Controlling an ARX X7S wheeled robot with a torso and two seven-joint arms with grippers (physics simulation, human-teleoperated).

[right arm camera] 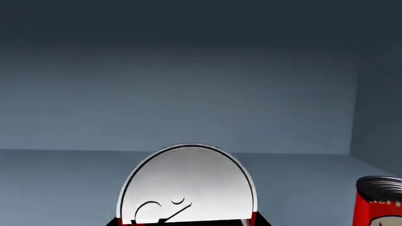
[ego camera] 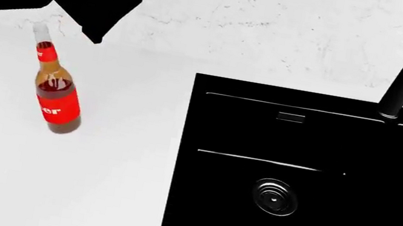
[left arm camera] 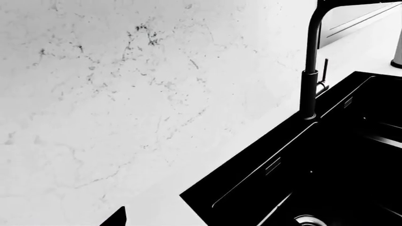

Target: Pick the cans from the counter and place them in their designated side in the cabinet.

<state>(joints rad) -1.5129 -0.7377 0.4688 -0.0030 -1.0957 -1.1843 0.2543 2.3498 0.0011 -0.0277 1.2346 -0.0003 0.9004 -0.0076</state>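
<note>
Right wrist view: can (right arm camera: pixel 187 186) sits right up against the camera, silver top filling the lower frame, inside the cabinet (right arm camera: pixel 188 94). Right gripper's fingertips show on both sides of the can, gripping it. Second can (right arm camera: pixel 379 202) stands beside it on the shelf, further in. Judged step: placing. Next: set down, let go, back out without clipping the neighbour. Left gripper (ego camera: pixel 100 7) hangs above the counter (ego camera: pixel 121 155) near the bottle (ego camera: pixel 56 85), grip unclear.
</note>
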